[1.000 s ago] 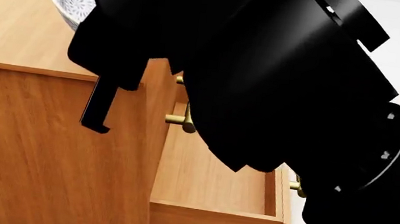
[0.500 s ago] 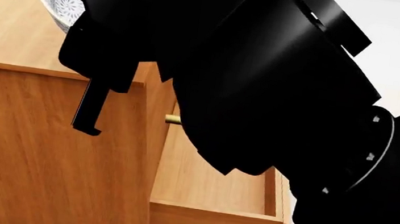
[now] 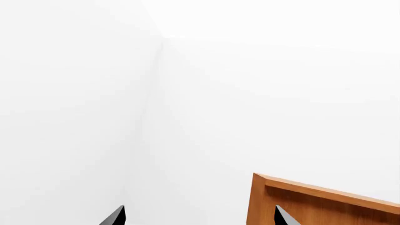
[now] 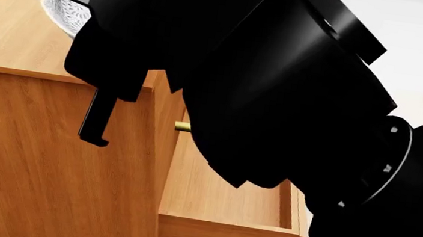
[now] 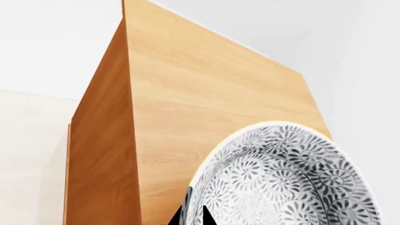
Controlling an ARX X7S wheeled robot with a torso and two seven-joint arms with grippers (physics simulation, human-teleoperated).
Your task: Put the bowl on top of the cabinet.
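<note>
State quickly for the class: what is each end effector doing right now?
Left end effector: open, holding nothing.
Right end effector: closed on the rim of the bowl, above the cabinet top.

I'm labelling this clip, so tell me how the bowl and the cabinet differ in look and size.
The bowl is round and white with a dense dark leaf pattern; the cabinet is boxy, plain orange-brown wood with flat faces. The bowl is small, while the cabinet is far larger, its flat top spreading well beyond the bowl. The cabinet has a drawer pulled open; the bowl has no moving parts.
</note>
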